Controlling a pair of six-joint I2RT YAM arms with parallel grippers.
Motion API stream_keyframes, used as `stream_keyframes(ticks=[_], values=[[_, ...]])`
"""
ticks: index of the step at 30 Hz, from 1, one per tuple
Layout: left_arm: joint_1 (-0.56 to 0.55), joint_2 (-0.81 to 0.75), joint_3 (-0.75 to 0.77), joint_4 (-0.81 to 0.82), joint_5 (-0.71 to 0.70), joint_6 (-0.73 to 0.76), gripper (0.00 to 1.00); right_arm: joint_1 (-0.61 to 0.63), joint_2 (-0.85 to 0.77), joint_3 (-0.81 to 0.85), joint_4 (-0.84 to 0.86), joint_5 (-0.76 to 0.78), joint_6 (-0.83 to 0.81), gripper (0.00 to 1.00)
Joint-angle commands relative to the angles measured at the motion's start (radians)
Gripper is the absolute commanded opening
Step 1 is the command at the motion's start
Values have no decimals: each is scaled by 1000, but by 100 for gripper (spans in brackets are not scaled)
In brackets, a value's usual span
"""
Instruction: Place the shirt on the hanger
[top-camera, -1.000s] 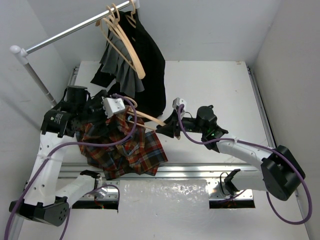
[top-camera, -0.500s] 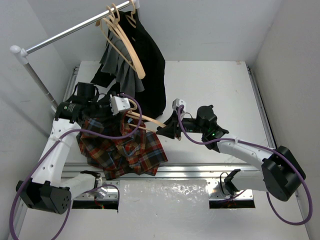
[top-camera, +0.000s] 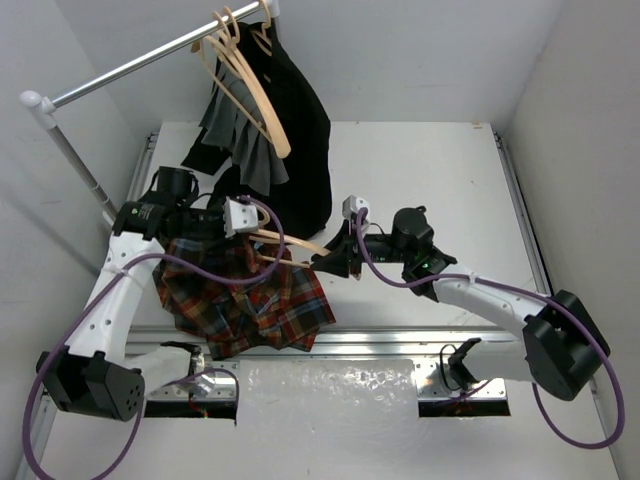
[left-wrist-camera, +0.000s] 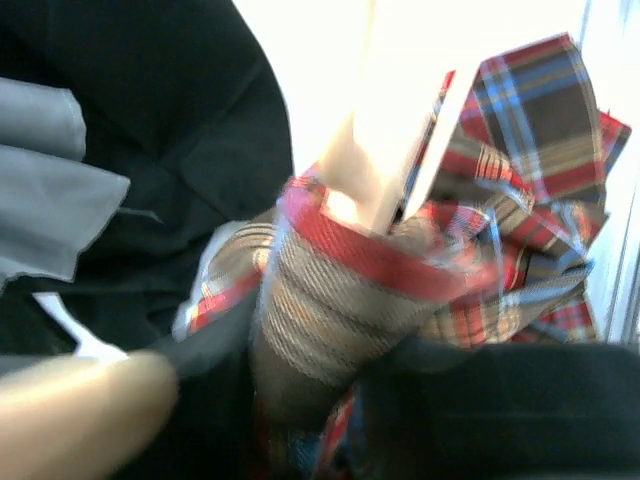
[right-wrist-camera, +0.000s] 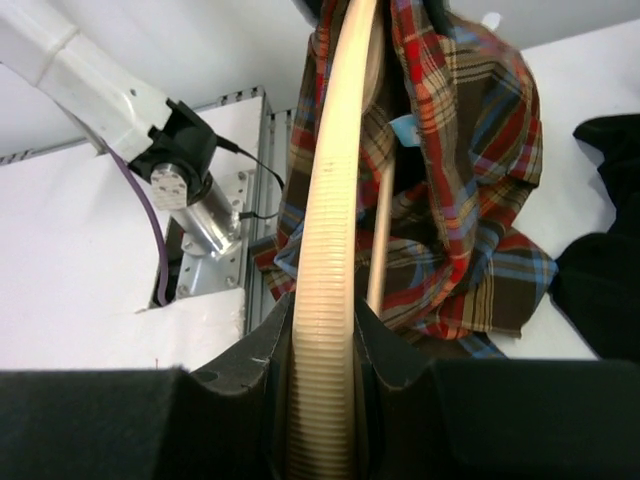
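The plaid shirt (top-camera: 250, 300) lies crumpled at the table's near left, its upper part lifted toward the hanger (top-camera: 292, 245). My right gripper (top-camera: 327, 258) is shut on this pale tan hanger; in the right wrist view the ribbed hanger arm (right-wrist-camera: 325, 250) runs up between both fingers (right-wrist-camera: 400, 370), with the shirt (right-wrist-camera: 470, 200) draped round its far end. My left gripper (top-camera: 256, 236) is at the hanger's left end. In the blurred left wrist view a rolled fold of shirt (left-wrist-camera: 330, 300) fills the gap between the dark fingers (left-wrist-camera: 500, 400), and the hanger (left-wrist-camera: 385, 130) passes through it.
A clothes rail (top-camera: 150, 55) crosses the back left, carrying spare tan hangers (top-camera: 245, 80), a black garment (top-camera: 300, 150) and a grey garment (top-camera: 240, 145) that hang down just behind my left gripper. An aluminium rail (top-camera: 400, 340) runs along the table's near edge.
My left arm has swung right to the hanger's end and its jaws have closed in on the shirt fold. The right gripper and hanger have barely moved.
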Motion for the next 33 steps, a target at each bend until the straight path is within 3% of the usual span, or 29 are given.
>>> stream_keyframes(ticks=[1,3,8,15,16,17,21,24,29,31,32,33], values=[[3,34,66,-55,170,-13,18,7,11,102,160,-44,-17,0],[3,33,85,-44,206,-65,4,7,25,120,168,-42,-21,0],[-7,23,137,-70,259,-111,5,7,89,160,212,-51,-2,0],[-14,-10,59,-17,190,-204,0,7,106,177,206,-31,-21,3],[-14,-16,54,-9,177,-212,0,7,103,176,184,-19,-26,12],[-14,-21,51,15,158,-282,0,5,102,177,159,5,-26,39],[-13,-78,16,247,-36,-468,0,5,80,228,-80,248,-58,84],[-13,-119,-4,301,-113,-499,0,5,36,222,-232,475,-28,99],[-13,-156,-10,321,-130,-553,0,-5,-140,51,-181,856,269,99],[-13,-162,-22,329,-136,-565,0,-7,-193,-7,-133,892,323,96],[-13,-167,-27,336,-144,-571,0,-7,-214,-51,-113,892,349,93],[-13,-167,-33,336,-158,-577,0,-7,-248,-65,-73,868,383,79]])
